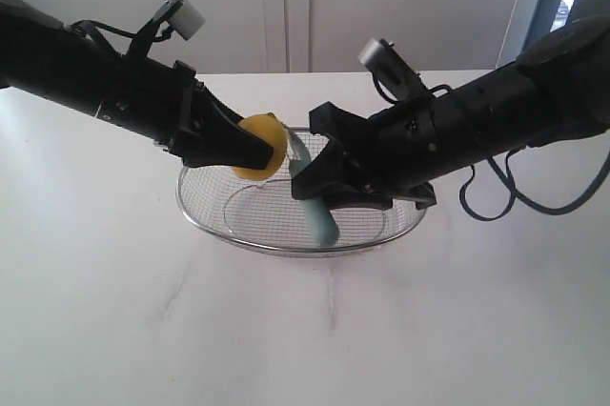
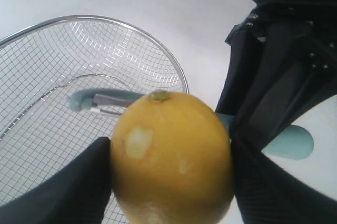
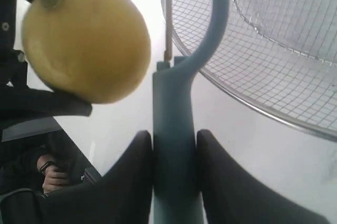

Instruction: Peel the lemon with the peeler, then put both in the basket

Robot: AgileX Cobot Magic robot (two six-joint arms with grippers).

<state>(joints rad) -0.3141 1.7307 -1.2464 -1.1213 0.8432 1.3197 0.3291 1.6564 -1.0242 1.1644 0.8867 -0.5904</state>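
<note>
Exterior view puts both my claws over the basket [image 1: 286, 246], which sits on the white table [image 1: 114, 311] with nothing lying in its mesh. My left gripper [image 1: 255, 151] is clenched on the lemon [image 1: 269, 134] and holds it in the air above the basket's near-left rim. My right gripper [image 1: 316, 185] grasps the peeler [image 1: 322, 220] by its teal handle, blade end up and just beside the lemon's right flank. I cannot tell whether the blade touches the skin.

From my left wrist, the lemon fills the space between my fingers [image 2: 79, 182]. Its rind looks almost whole, apart from one small pale patch [image 2: 139, 142] that may be a first shaving. From my right wrist, the handle stands pinched upright between my pads [image 3: 131, 176], and the looped head curves up past the fruit with a sliver of daylight between them.

So I judge the peeling barely begun at best. Most of the rind remains to take off, and after that both lemon and peeler have yet to be set down in the basket.
</note>
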